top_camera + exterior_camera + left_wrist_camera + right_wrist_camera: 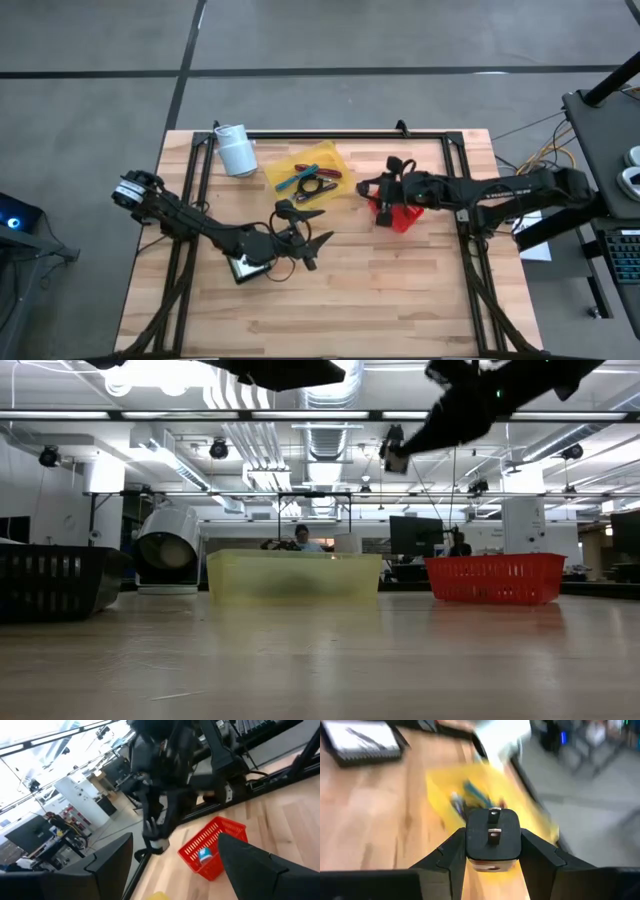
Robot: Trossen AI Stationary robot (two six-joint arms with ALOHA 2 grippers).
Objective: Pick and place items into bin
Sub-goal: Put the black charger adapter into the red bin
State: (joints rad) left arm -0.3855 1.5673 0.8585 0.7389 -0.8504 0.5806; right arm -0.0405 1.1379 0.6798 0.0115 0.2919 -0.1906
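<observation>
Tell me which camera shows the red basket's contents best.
The left wrist view: it looks down into the red basket and shows a blue-and-white item inside. The high view has the right arm covering most of it; the low view shows only its side wall; the right wrist view misses it.

Grey floor (90,40) around the table; ceiling ducts (330,430), bright lights overhead.

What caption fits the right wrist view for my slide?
Right gripper holds a black plug-like block above the table, facing the yellow bin.
</observation>
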